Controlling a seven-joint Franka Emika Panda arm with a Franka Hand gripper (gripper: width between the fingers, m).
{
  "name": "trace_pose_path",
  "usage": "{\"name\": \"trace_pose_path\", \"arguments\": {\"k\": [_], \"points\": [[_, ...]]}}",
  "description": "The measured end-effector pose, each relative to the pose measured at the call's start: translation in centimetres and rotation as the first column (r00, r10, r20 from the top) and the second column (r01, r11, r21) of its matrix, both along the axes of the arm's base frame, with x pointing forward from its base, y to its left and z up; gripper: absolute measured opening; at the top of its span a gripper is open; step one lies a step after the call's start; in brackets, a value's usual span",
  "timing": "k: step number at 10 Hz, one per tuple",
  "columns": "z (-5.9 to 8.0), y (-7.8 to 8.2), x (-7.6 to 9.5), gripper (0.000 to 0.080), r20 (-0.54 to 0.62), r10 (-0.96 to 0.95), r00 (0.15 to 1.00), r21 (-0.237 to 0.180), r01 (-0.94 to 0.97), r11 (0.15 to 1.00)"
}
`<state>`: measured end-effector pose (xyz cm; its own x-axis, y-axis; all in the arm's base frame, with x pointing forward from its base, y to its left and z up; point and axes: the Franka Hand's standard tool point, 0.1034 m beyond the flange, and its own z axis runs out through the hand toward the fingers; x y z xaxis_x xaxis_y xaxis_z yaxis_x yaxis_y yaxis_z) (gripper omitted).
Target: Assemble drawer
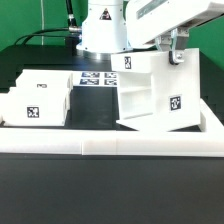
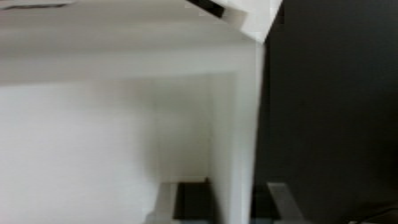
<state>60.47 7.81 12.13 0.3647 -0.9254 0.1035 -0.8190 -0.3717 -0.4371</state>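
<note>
The white drawer case [image 1: 150, 95] stands at the exterior view's right, tilted, with black-and-white tags on its faces. My gripper [image 1: 176, 52] comes down from above and is shut on the top edge of the case's side wall. In the wrist view the thin white wall [image 2: 235, 120] runs between my two fingers [image 2: 185, 206], with the gripper [image 2: 235, 206] closed around it. Two small white trays lie at the exterior view's left, one in front [image 1: 35, 108] and one behind it [image 1: 50, 84]. Each carries a tag.
The marker board [image 1: 98, 78] lies flat between the trays and the case, in front of the robot base [image 1: 103, 35]. A long low white rail [image 1: 110, 148] edges the table's front. Black cables run at the back left.
</note>
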Motion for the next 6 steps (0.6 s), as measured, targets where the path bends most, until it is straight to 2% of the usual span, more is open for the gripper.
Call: {"name": "trace_pose_path", "arguments": {"k": [2,6], "points": [[0.02,-0.70,0.27,0.0055,-0.004,-0.081,0.997,0.039,0.081,0.996],[-0.41,-0.49,0.99,0.0065,-0.002,-0.104,0.995,0.051,0.104,0.993]]}}
